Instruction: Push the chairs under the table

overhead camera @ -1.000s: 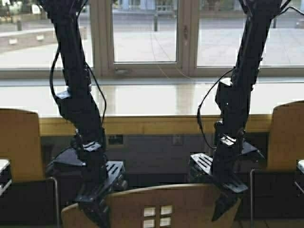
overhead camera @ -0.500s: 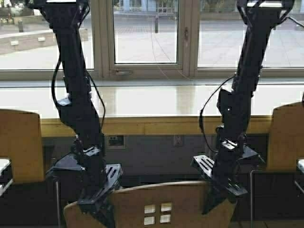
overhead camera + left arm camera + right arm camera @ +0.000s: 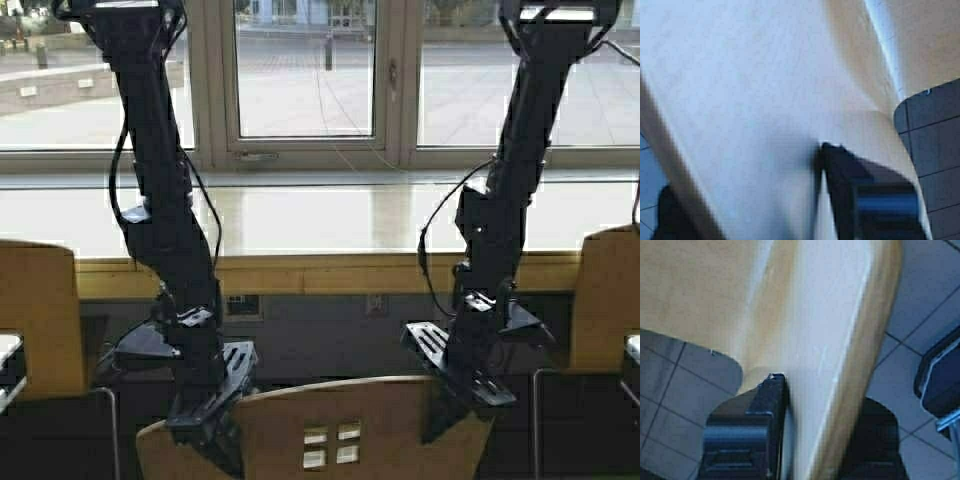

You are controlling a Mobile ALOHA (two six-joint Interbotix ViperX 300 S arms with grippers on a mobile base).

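A light tan chair [image 3: 330, 430] with small square cutouts stands right in front of me, its curved back at the bottom of the high view. My left gripper [image 3: 205, 432] is shut on the back's left edge and my right gripper [image 3: 455, 412] on its right edge. In the left wrist view the pale chair back [image 3: 755, 100] fills the space between the dark fingers [image 3: 840, 175]. The right wrist view shows the back's rim [image 3: 840, 365] clamped between two fingers [image 3: 767, 405]. The table [image 3: 320, 270], a long light-wood top with a thick yellowish front edge, runs across just beyond the chair.
Two more tan chairs stand at the table, one at the left [image 3: 35, 320] and one at the right [image 3: 610, 300]. A dark wall panel with sockets [image 3: 300, 320] sits under the table. Large windows [image 3: 305, 70] rise behind it. The floor is grey tile [image 3: 680, 385].
The robot has driven forward with the chair held in both grippers. The table now sits closer, and the side chairs have slid outward in the high view.
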